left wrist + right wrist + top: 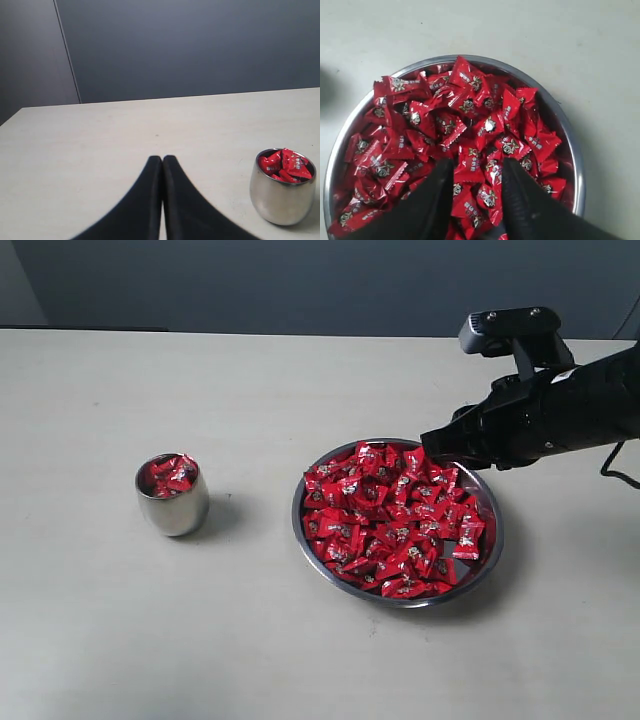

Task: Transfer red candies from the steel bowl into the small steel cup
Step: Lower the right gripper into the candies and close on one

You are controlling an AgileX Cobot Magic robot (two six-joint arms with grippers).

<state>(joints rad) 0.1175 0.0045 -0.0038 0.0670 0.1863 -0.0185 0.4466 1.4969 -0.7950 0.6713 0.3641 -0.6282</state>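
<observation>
Two black fingers (pixel 437 200) of the right end effector (pixel 479 165) stand apart, with a clear gap between them, over the heap of red candies (pixel 470 105) in the steel bowl (pixel 577 170). Several wrappers lie below the gap, but nothing is pinched or lifted. The tips do not press on the heap but hang above it. In the exterior view this end effector comes in from the right edge of the bench (pixel 120 390) and its tip sits over the far side of the bowl.

The left end effector (pixel 162 159) has its fingers pressed together, with nothing between them, above bare bench near the small steel cup (pixel 173 508) and not touching it.

Each wrapper carries a small white-silver emblem, something like a rosette, and a short line of tiny characters too small to read. Bowl and cup bear no visible writing.

The candies lie every way, their pinched ends pointing in no common direction, piled up to the bowl's rim. The bowl sits flat, mouth up, right of the bench's middle and nearer the front edge than the far one. The cup stands upright, mouth up, in the left half of the bench, well apart from the bowl, with several red candies heaped in it and showing above its rim.
</observation>
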